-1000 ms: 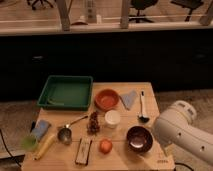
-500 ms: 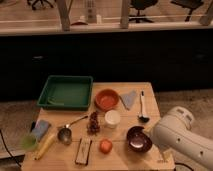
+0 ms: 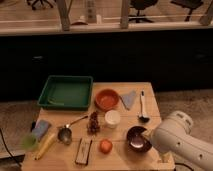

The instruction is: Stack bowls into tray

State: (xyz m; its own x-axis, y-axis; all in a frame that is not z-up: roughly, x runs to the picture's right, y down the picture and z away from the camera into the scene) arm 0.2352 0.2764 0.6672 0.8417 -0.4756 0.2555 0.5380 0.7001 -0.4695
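Pincer (image 3: 148,134): lower right of frame, spread, nothing pinched, at the right rim of the glossy dark brown round bowl (image 3: 136,140). Bowls counted: two. The orange-red round bowl (image 3: 107,99) lies up-left on the wooden surface (image 3: 128,118). One green rectangular plastic tray (image 3: 66,92), empty, farther up-left.

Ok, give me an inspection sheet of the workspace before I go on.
surface: wooden table, crowded.
job's things: green tray back left, no bowl in it; orange-red bowl right of it; dark brown bowl front right.
clutter: white cup, long-handled metal cup, orange fruit, spoon, grey-blue cloth.
claw: open, hidden behind white arm at front right, by the dark brown bowl.
cables: possibly one dark cable on floor, far left.
surroundings: dark cabinet front behind; office chairs beyond.
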